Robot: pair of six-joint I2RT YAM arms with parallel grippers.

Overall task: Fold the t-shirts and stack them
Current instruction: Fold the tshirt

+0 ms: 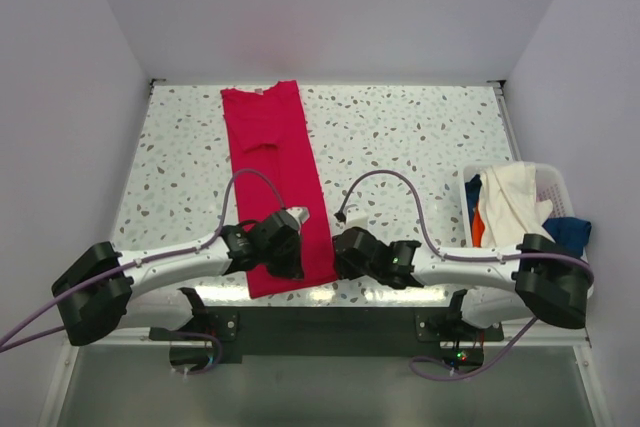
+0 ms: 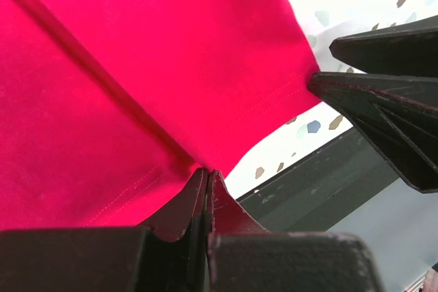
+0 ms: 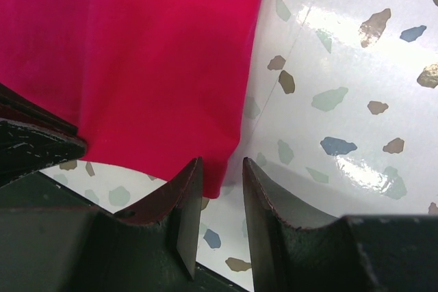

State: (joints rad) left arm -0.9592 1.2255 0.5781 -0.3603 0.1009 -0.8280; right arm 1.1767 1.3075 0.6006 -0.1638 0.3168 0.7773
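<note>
Left wrist view: the left hand (image 2: 207, 176) is pinched shut on the near hem of the crimson t-shirt (image 2: 137, 66), a long strip lying left of centre on the desk (image 3: 342, 66). Jaws of the right hand (image 3: 220, 203) stand apart astride its near right corner. I'd close there first, then lift both evenly.

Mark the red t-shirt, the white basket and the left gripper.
red t-shirt (image 1: 275, 172): top external view, middle of the spread cloth.
white basket (image 1: 556, 183): top external view, slatted wall at its far corner.
left gripper (image 2: 207, 172): left wrist view, closed fingertips at the shirt's hem.
</note>
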